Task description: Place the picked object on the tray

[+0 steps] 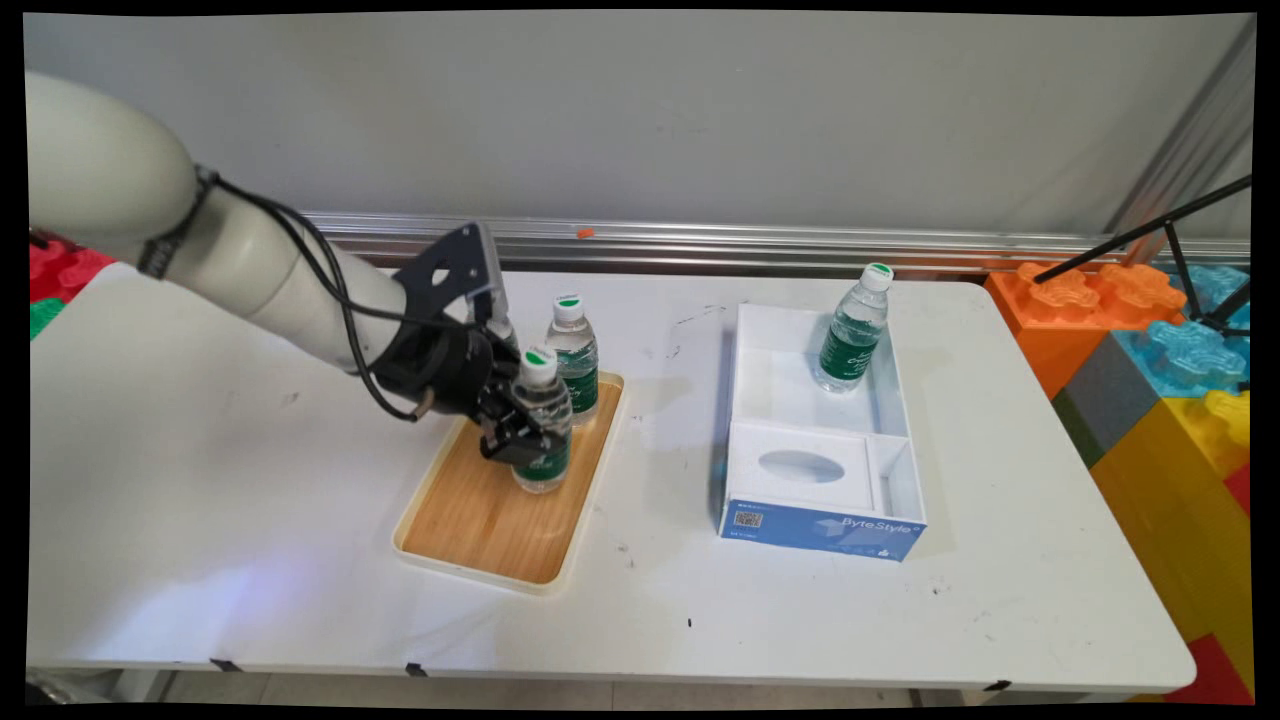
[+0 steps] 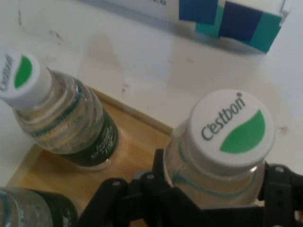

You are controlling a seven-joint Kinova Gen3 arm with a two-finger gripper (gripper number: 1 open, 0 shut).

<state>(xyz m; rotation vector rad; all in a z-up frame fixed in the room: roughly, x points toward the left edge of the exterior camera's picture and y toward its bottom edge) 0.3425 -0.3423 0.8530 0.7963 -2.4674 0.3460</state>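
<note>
Here we find the gripper (image 1: 522, 440) clamped on the near bottle (image 1: 541, 420), upright on the tray (image 1: 480, 520) beside a second bottle (image 1: 573, 357); a third (image 1: 853, 330) stands in the box (image 1: 815, 440).

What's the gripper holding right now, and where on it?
The gripper is shut on the nearest water bottle on the wooden tray, with its fingers on the body below the shoulder, not on the cap.
</note>
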